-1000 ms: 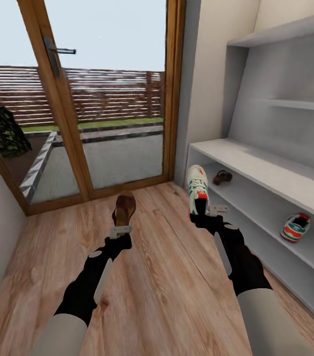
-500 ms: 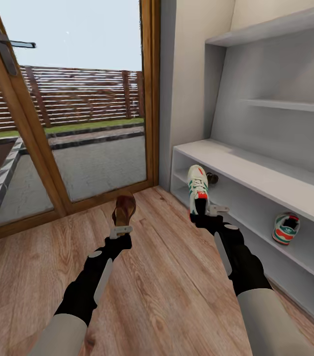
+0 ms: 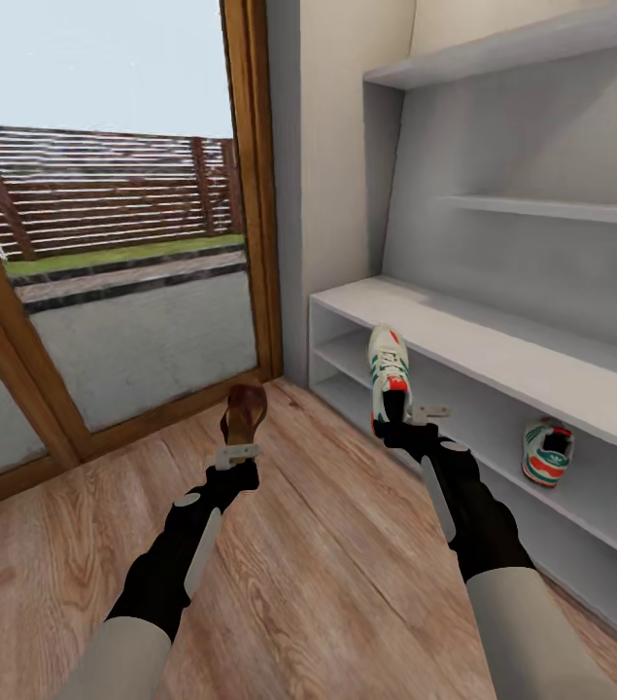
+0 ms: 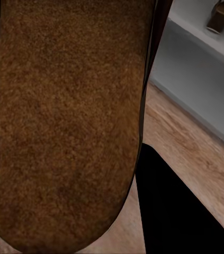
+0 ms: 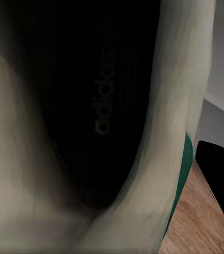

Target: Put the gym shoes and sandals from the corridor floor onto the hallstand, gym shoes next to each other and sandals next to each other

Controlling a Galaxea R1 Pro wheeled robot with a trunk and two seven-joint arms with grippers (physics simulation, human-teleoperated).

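brown sandal (image 3: 244, 412) sticks up and forward from the left gripper (image 3: 238, 454), which pinches its heel end above the wood-plank floor (image 3: 318, 544), its sole close before the left wrist camera (image 4: 64, 121). to the right, the right gripper (image 3: 411, 416) clamps a white gym shoe (image 3: 388, 374) by the heel, toe raised toward the hallstand (image 3: 502, 350). further right of that gripper, a second gym shoe (image 3: 547, 453) sits on the hallstand's lower shelf.
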